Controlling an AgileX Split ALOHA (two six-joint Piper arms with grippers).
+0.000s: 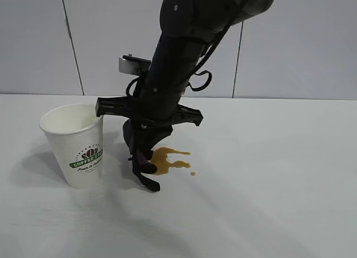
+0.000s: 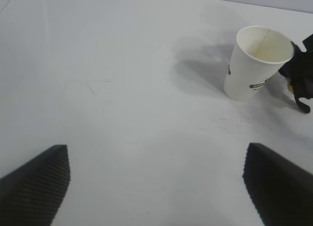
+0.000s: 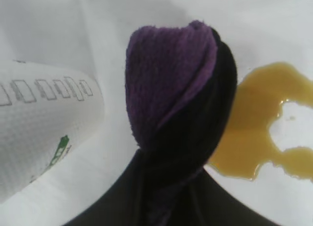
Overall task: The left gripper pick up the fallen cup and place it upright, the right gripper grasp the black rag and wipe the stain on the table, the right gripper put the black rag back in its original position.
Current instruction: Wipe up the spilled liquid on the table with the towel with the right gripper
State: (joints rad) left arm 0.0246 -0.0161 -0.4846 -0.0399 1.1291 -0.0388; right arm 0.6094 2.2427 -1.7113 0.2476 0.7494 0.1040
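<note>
Cup [image 1: 76,146] upright at table [image 1: 268,174] left; wide bare room right and near. Stain [image 1: 170,159] just right of the cup. Right gripper [image 1: 146,171] angled steeply down between them, clenched on the rag [image 3: 176,108], which seems to touch the stain's left edge. Left gripper [image 2: 156,187] spread wide, low, well apart.
</note>
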